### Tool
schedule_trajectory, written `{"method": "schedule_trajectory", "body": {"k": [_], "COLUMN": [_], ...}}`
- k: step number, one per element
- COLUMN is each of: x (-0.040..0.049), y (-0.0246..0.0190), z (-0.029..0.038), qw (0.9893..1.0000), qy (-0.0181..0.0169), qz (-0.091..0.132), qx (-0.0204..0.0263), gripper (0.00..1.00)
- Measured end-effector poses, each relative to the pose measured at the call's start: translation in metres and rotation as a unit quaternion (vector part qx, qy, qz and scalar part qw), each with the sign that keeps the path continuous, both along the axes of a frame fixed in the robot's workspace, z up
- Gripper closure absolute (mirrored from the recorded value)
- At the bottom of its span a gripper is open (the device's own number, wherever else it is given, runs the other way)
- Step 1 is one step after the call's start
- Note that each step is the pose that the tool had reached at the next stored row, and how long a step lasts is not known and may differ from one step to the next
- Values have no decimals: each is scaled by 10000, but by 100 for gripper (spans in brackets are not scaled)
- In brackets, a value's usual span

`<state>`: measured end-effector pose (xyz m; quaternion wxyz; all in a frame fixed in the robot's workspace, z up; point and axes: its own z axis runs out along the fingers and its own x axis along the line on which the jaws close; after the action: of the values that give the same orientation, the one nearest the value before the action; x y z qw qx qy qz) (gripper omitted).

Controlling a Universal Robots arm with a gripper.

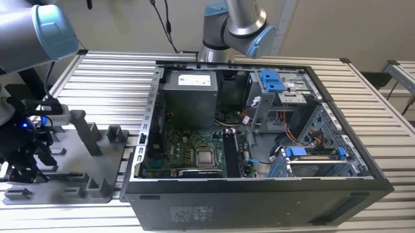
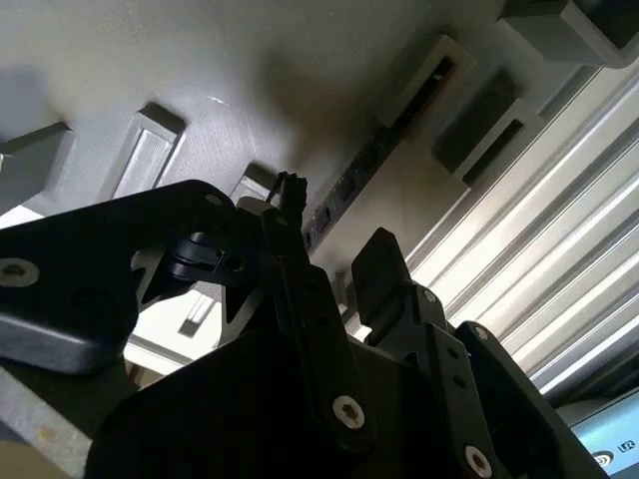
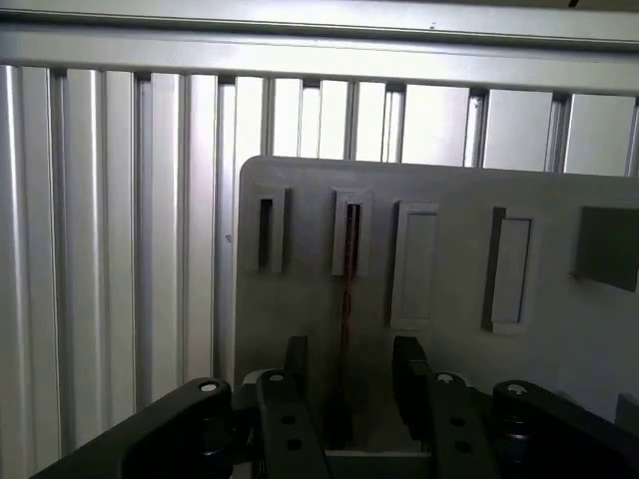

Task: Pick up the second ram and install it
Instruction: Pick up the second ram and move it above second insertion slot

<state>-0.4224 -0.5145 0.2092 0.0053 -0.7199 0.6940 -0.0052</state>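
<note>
I've got the slatted aluminium table (image 1: 110, 73) under everything. On it, toward the exterior view's right, the big black PC tower case (image 1: 259, 208) lies on its side w/ the side panel off. Inside I see the green motherboard (image 1: 184, 145) and the grey power-supply box (image 1: 188, 92) behind it.

The silver robot arm w/ pale-blue joint caps (image 1: 52, 24) reaches over to the exterior view's left. There the light-grey plastic holder plate w/ upright posts and slotted blocks (image 1: 71, 187) sits on the table just beside the case.

The black two-finger gripper (image 3: 349, 364) is low over that plate. Its fingers are spread. In the first wrist view I see one finger (image 3: 295, 364) on each side of the stick, w/ grey plate showing in the gap on both sides, so no pinch as far as I can tell.

The second ram, a long thin dark memory stick (image 3: 346, 294), stands on edge on the holder plate, far end seated in a slotted post. Its near end runs in between the gripper fingers. In the second wrist view the stick (image 2: 339, 190) shows as a dark strip from that post to the fingertips. It's well apart from the motherboard.
</note>
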Motion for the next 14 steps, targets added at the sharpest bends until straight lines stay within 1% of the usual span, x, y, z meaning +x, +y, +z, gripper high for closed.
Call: {"method": "schedule_trajectory", "body": {"k": [6,14], "x": [-10,-22], "y": [-1,-11], "z": [-46,-108], "qw": [10000,9999], "qy": [-23,-30], "qz": [40,112], "qx": [1,0], "gripper": [52,52]}}
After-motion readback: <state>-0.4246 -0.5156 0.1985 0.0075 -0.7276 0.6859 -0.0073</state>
